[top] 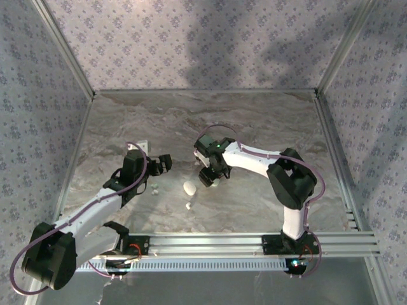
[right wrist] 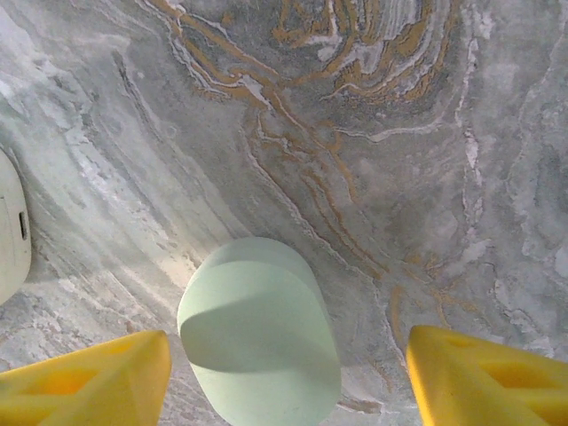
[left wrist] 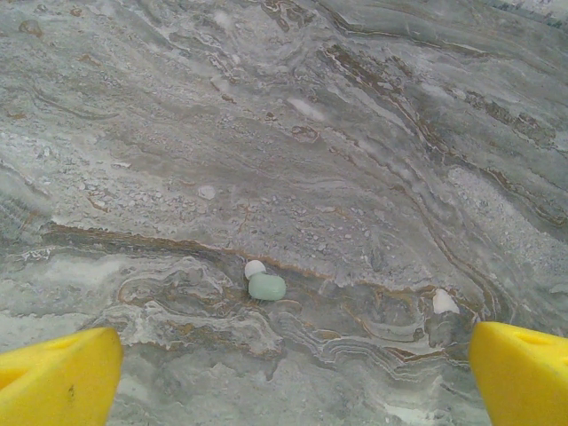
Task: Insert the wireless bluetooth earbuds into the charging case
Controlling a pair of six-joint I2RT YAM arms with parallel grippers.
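**Right gripper** (right wrist: 288,382): jaws stand open astride the green case (right wrist: 257,328), with a gap on each side, the wider one on the view's right. Nothing is held. Judged to be lining up a grasp, so the case can be steadied or opened to take earbuds. The white case (right wrist: 11,226) lies just beside it, at the view's left edge.

**Left gripper** (left wrist: 293,377): jaws wide and empty, raised well over the table (left wrist: 373,133). It appears parked clear of the right arm's work.

**Earbuds:** not in either case. 1 whitish bit (top: 188,206) lies loose on the table, near the white case (top: 189,188) on the side toward the arm bases. 2 specks (top: 154,187) near the left arm are too small to identify.

**Edges and room:** both grippers sit mid-table, well apart from the side rails (top: 331,146) and the back wall (top: 203,44). There is open marble beyond them and to the right. The tightest spot is between the 2 grippers, where the cases and the bit cluster. A careless sweep there could scatter them.
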